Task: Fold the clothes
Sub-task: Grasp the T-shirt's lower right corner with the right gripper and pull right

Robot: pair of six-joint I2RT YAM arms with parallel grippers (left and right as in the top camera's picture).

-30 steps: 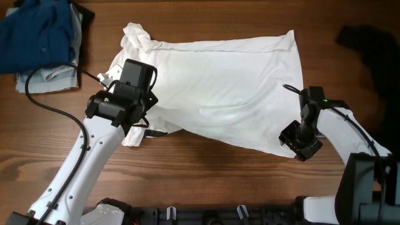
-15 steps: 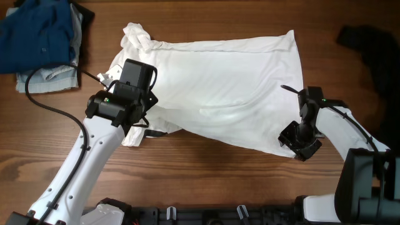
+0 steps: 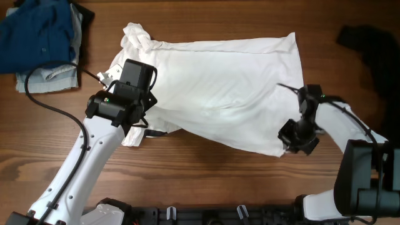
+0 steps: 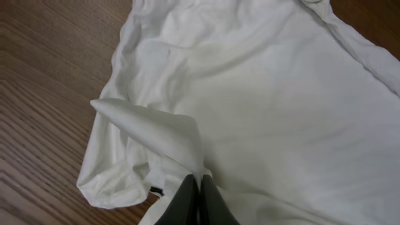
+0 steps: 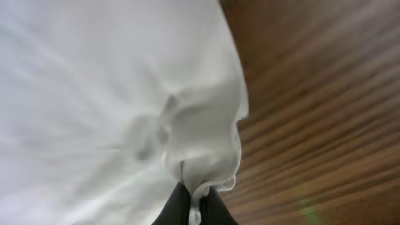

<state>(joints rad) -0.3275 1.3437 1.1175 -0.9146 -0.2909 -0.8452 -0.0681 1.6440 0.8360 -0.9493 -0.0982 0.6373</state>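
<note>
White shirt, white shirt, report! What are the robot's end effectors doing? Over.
Left end effector shut on white shirt, left edge. Right end effector shut on its right corner. Shirt spread out, not yet folded. Blue clothes and dark garment lie apart.

No text, number, brand or sign can be read in any view. The small dark tab at the edge of the white garment, low in the left wrist frame, is too small to show any lettering. The blue clothes in the upper left of the overhead frame show no legible label.
</note>
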